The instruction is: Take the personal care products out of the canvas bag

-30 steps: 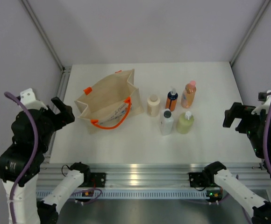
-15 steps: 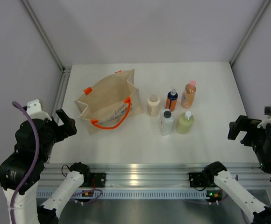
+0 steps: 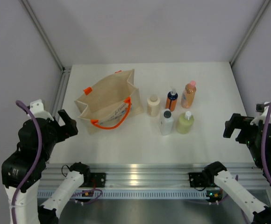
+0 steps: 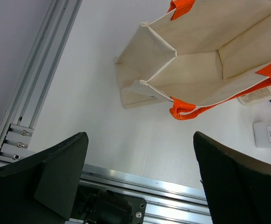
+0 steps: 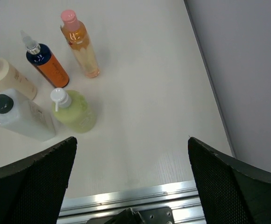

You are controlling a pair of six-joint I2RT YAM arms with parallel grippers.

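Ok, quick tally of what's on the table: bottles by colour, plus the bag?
cream bottle: 1
orange bottle with dark-blue top: 1
peach bottle with pink cap: 1
clear bottle with dark cap: 1
yellow-green bottle with white cap: 1
canvas bag: 1
Total: 6

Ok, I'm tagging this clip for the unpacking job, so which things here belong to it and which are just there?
Part of the job: canvas bag; cream squat bottle; orange bottle with dark-blue top; peach bottle with pink cap; clear bottle with dark cap; yellow-green bottle with white cap.

Just there: white table; aluminium rail along its near edge; grey walls.
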